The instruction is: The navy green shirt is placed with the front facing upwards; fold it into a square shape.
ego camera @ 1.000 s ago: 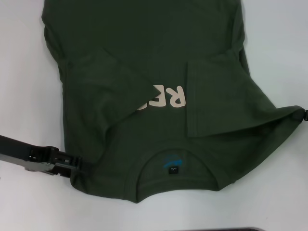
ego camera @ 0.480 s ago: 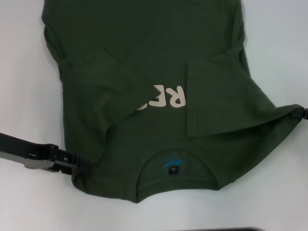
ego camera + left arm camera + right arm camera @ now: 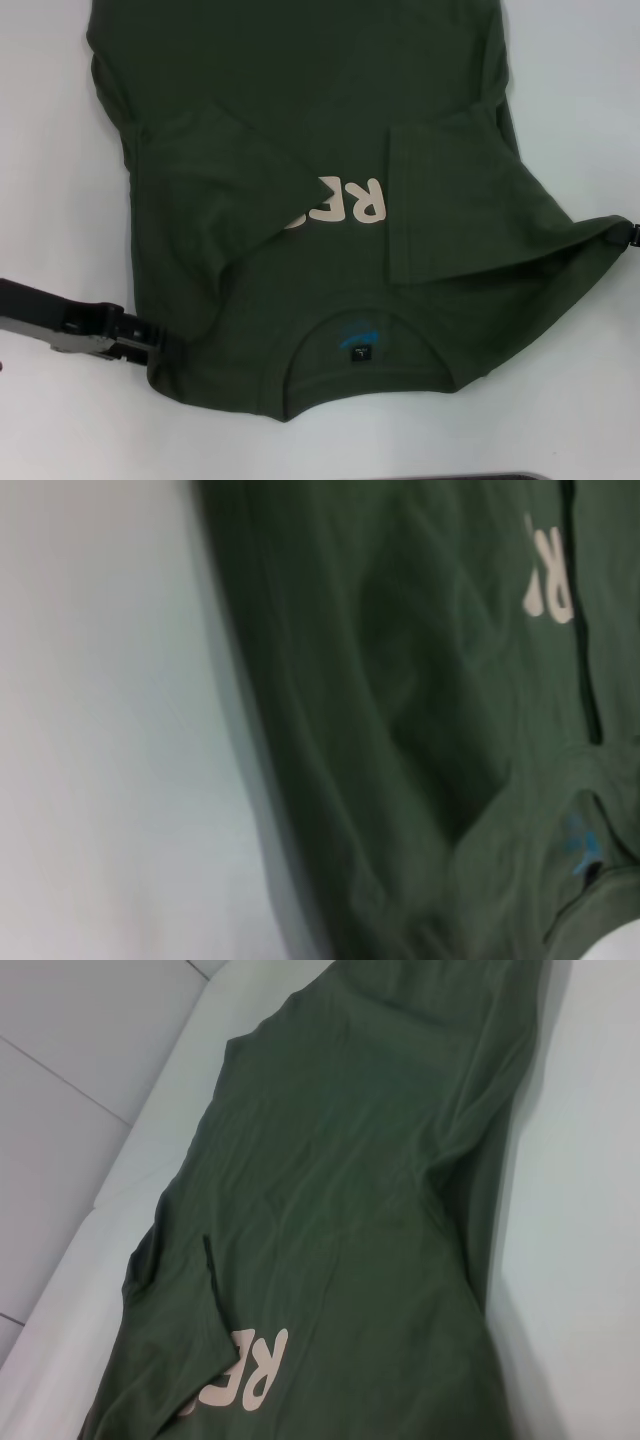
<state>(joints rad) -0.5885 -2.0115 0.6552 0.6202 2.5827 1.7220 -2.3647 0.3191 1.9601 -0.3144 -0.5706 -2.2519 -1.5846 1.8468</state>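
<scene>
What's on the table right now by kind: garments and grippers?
Navy green shirt: 1, both sleeves folded in over the chest
Grippers: 2, the left gripper and right gripper, one at each shoulder corner near the collar
Total: 3

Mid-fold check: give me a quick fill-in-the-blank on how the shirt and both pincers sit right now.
1. Both sleeves of the navy green shirt are folded ____ over the chest.
2. The pale letters are partly ____ by the folded sleeves.
3. The left pincer sits at the shirt's ____ edge, beside the collar.
4. The right pincer sits at the shirt's ____ shoulder corner.

Missing words: inward; covered; shoulder; opposite
</scene>
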